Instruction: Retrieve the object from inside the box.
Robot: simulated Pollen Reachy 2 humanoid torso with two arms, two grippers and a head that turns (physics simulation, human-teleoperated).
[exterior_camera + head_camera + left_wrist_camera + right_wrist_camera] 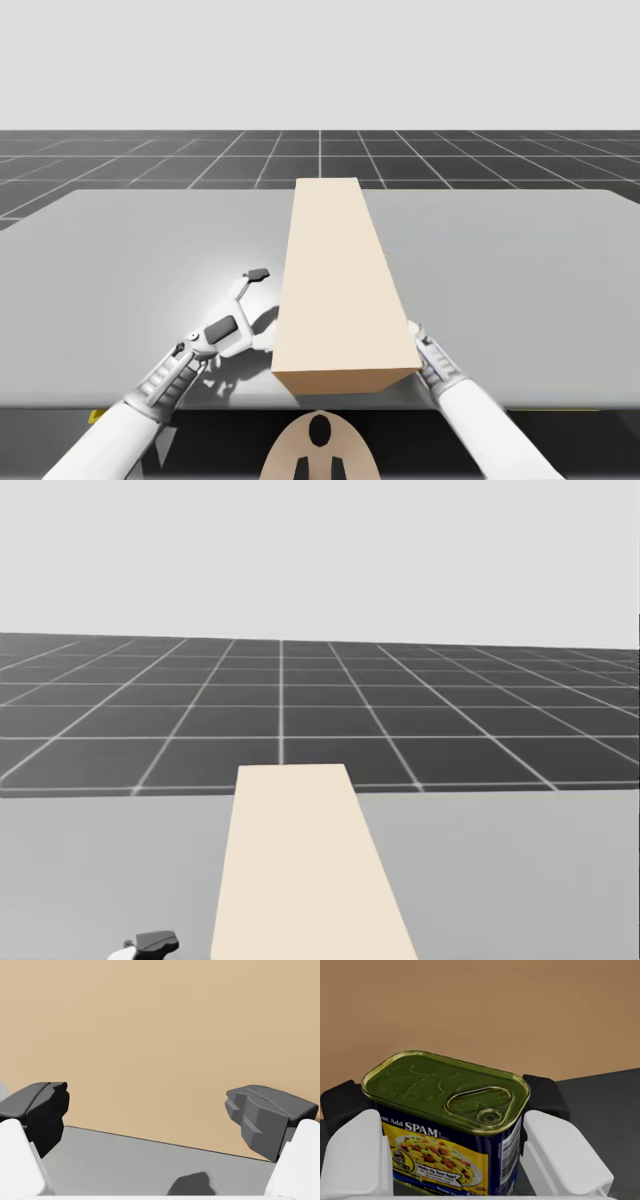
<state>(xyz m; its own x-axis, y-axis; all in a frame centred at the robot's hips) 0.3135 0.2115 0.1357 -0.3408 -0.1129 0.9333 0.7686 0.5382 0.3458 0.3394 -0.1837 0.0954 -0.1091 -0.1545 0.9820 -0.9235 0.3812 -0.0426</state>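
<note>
Clamping our right gripper (442, 1104) on the blue rectangular can (440, 1082), we hold the task's object from two sides. One jaw bears on each narrow flank and the can stands upright, its ring-pull end facing the wrist camera. We judge that the flanks were chosen because they are flat and parallel, so the can is unlikely to twist or slip when lifted.

Just behind the can rises a tan wall of the box (330, 280), with a strip of dark surface showing beside it. The high view places this gripper low against the box's right side, near its front corner, and the box itself hides the can there. We cannot tell from these views whether the can is fully clear of the box or only at its edge. The retrieval appears to be at or past the grasp, with the carry-out yet to be confirmed.

Our left gripper (155, 1110) is released, its jaws spread wide with nothing between them. It faces the opposite long wall, close above the grey table (520, 280). We read this posture as a brace or standby, ready to steady the long, narrow box if the other arm's pull drags it sideways.

The box lies lengthwise down the middle of the table, running away from us, and its top shows as one flat tan face. The main risk is the can catching the wall, so the withdrawal should be slow and directed away from the wall.
</note>
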